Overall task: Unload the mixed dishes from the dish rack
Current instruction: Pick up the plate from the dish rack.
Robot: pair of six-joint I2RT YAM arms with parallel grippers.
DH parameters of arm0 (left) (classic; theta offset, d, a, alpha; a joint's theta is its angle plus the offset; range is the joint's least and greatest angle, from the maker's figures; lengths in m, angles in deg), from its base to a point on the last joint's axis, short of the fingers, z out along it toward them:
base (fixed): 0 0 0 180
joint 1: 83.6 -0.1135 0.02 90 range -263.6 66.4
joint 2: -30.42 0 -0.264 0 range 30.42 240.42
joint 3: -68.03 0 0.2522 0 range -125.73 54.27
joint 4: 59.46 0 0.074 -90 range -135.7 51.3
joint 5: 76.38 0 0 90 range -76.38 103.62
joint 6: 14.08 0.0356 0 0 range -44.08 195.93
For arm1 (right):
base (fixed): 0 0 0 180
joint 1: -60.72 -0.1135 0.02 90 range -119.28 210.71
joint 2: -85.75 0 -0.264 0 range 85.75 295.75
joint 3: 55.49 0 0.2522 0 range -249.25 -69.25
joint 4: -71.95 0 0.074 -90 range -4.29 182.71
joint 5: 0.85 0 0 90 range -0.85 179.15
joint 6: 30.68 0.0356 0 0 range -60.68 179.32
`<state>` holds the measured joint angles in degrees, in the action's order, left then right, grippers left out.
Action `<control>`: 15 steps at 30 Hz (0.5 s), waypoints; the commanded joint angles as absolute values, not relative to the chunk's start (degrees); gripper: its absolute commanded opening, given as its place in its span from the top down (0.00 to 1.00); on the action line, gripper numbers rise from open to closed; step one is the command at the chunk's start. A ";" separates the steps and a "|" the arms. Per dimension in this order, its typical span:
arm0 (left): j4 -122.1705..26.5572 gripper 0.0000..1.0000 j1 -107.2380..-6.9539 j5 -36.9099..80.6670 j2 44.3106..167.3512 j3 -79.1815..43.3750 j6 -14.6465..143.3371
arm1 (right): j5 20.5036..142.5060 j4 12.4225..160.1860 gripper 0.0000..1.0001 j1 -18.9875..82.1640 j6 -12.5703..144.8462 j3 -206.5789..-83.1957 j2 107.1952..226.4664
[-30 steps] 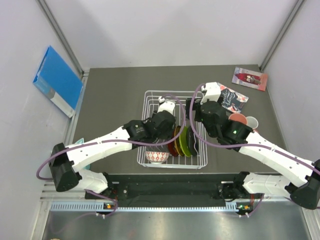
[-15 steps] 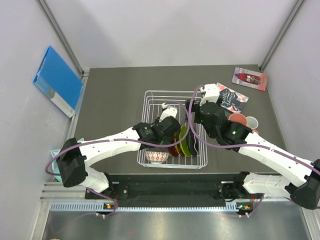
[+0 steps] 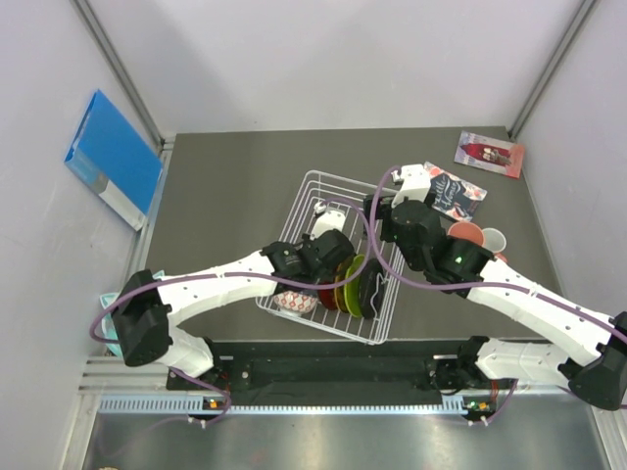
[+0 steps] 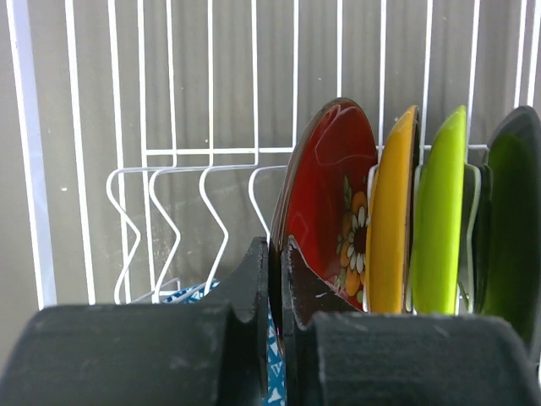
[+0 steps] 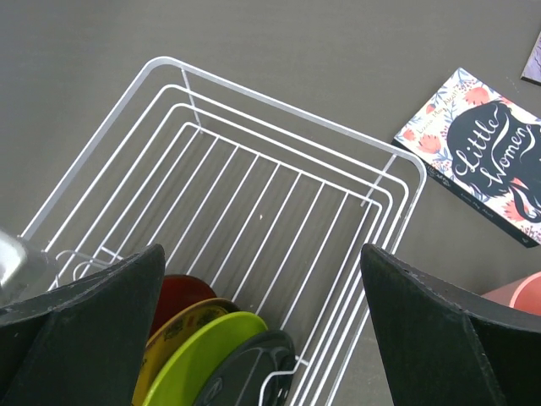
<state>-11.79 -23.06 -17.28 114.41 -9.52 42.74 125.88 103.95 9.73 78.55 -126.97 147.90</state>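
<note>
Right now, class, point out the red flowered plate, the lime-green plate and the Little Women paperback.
red flowered plate (image 4: 325,190), left wrist view, its glossy face
lime-green plate (image 4: 441,220), left wrist view, its rim
Little Women paperback (image 5: 483,156), right wrist view, dark cover middle

The dish rack (image 3: 338,194), a white wire basket, sits askew on the worktop (image 3: 225,186). In its slots four plates stand on edge, side by side: a red plate (image 4: 325,194) with a flower print, an amber plate (image 4: 397,220), a lime-green plate (image 4: 444,211) and a black plate (image 5: 245,368). The left end effector (image 4: 275,254) pinches the red plate's rim. A small patterned bowl (image 3: 294,302) lies in the rack's near-left corner. A salmon cup (image 3: 465,233) and a white mug (image 3: 493,238) stand together outside, to the rack's right.
</note>
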 commanded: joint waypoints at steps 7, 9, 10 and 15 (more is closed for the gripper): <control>-10.64 1.00 -22.42 -16.52 110.67 -11.47 44.02 | 126.41 102.85 0.03 9.47 79.01 -127.26 147.36; -10.55 1.00 -22.16 -17.40 110.49 -11.65 43.67 | 126.67 102.94 0.03 9.47 79.10 -127.00 147.27; -10.37 1.00 -21.99 -18.71 110.32 -11.83 43.41 | 126.76 102.94 0.03 9.39 79.10 -127.00 147.19; -10.89 1.00 -20.84 -24.17 109.26 -12.00 41.47 | 127.11 102.76 0.03 9.47 79.10 -126.65 146.83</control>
